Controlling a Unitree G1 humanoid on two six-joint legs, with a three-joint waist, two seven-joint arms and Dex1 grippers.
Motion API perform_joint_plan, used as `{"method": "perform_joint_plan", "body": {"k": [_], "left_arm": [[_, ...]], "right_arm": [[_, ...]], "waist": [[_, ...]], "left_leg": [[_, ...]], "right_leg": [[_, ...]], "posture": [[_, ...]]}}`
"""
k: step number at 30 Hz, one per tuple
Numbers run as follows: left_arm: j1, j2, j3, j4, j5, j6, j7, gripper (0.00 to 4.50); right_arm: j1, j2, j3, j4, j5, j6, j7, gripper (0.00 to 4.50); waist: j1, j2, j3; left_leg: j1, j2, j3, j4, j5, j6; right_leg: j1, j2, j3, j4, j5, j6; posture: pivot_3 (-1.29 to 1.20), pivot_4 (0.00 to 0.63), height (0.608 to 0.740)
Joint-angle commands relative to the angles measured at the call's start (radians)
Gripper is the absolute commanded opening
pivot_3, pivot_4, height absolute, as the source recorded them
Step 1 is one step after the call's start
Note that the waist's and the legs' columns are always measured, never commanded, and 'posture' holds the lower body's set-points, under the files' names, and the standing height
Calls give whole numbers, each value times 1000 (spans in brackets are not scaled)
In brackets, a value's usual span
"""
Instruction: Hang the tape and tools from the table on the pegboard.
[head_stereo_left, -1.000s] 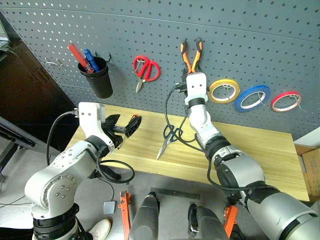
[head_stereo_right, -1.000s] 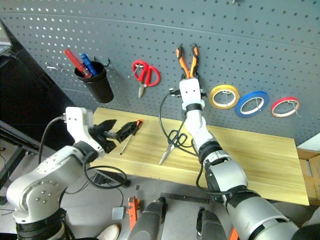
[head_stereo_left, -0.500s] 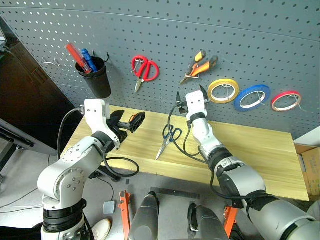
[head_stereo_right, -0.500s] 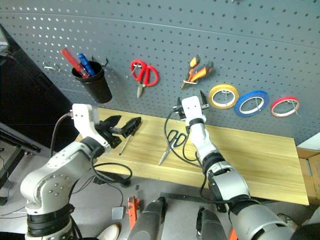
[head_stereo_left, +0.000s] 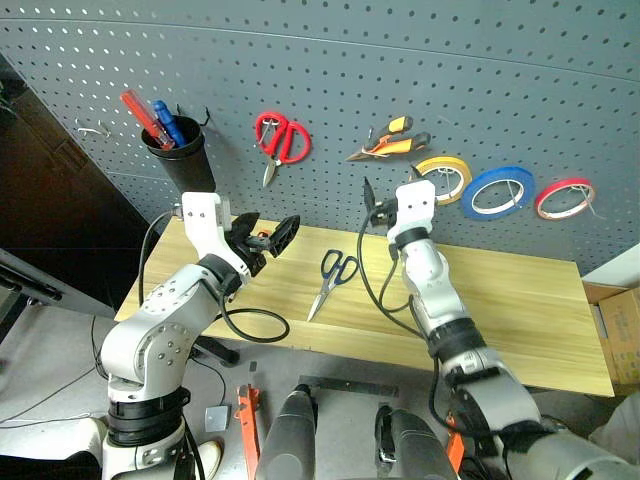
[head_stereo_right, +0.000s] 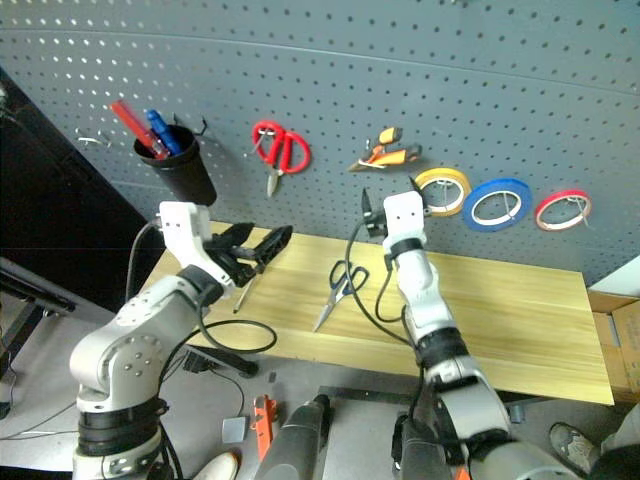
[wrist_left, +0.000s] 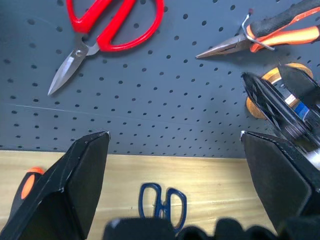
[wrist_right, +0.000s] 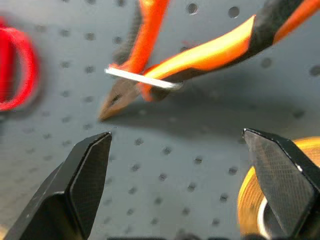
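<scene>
The orange-and-black pliers (head_stereo_left: 390, 142) hang sideways on a hook (wrist_right: 142, 79) of the grey pegboard (head_stereo_left: 330, 60). Just below them my right gripper (head_stereo_left: 390, 188) stands open and empty, clear of the pliers (wrist_right: 200, 55). The blue tape (head_stereo_left: 497, 192) hangs on the board between a yellow roll (head_stereo_left: 443, 178) and a red roll (head_stereo_left: 563, 198). Dark-handled scissors (head_stereo_left: 330, 278) lie on the table (head_stereo_left: 520, 300). My left gripper (head_stereo_left: 272, 232) hovers open over the table's left end, above the screwdriver (head_stereo_right: 247, 287).
A black cup (head_stereo_left: 180, 152) with red and blue tools and red-handled scissors (head_stereo_left: 280, 140) hang on the board's left part. A cardboard box (head_stereo_left: 625, 335) sits past the table's right end. Black cables trail from both wrists over the table.
My right gripper opened and let go of the pliers, which swung sideways on their hook. The right arm drew back and down from the board. The left gripper edged right.
</scene>
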Motion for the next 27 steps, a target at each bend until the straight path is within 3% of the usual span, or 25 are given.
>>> {"method": "perform_joint_plan", "body": {"k": [1,7,11,16,27], "left_arm": [[-19,1,-22,16,33,-48,-33,4500],[-20,-3,-87,80,90,-63,-79,4500],[-8,2,-210,235,228,-77,-82,4500],[-1,-31,-361,419,402,-168,-91,4500],[7,-68,-396,534,586,-128,-6,4500]], "right_arm": [[110,-37,74,-262,37,133,147,4492],[320,-174,113,-605,119,368,343,4492],[390,-311,105,-782,193,536,470,4492],[402,-419,165,-823,182,567,581,4492],[411,-528,133,-814,187,564,682,4492]], "waist": [[-5,0,0],[-14,-1,-1],[-31,0,-1],[-64,-1,-2],[-110,-1,-1]], "left_leg": [[0,0,0,0,0,0],[1,0,0,2,0,0],[2,-1,1,3,0,0],[2,-1,2,4,0,0],[2,-1,1,5,0,0]], "right_leg": [[0,0,0,0,0,0],[2,-1,0,0,-2,-4],[2,-1,1,0,-2,-3],[3,-1,2,1,-2,-3],[2,0,2,3,-1,0]], "posture": [[237,182,740],[209,180,740],[136,188,740],[68,199,740],[14,236,740]]}}
